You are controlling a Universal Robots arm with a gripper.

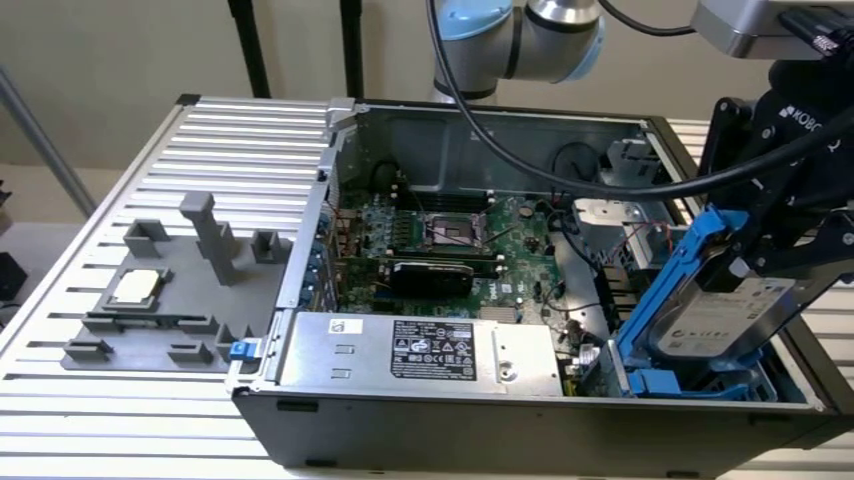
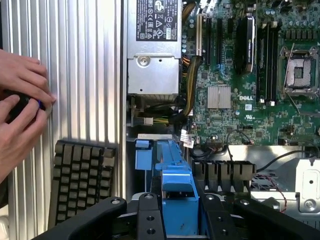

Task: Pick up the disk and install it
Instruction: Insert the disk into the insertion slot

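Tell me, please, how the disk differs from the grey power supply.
The disk stands tilted on edge in the gripper; the power supply lies flat in the case. The disk wears a blue frame and white label; the power supply has a black label. The power supply looks larger than the disk. Both are grey, rectangular, labelled.

The claw (image 1: 767,258) runs off the exterior view's right edge. The disk (image 1: 727,312) below it has its lower end hidden in the blue drive bay (image 1: 694,385), and its label is too small to read. Far from the claw, a person's hands (image 2: 20,85), cut by the edge, cover a dark object (image 2: 21,104).
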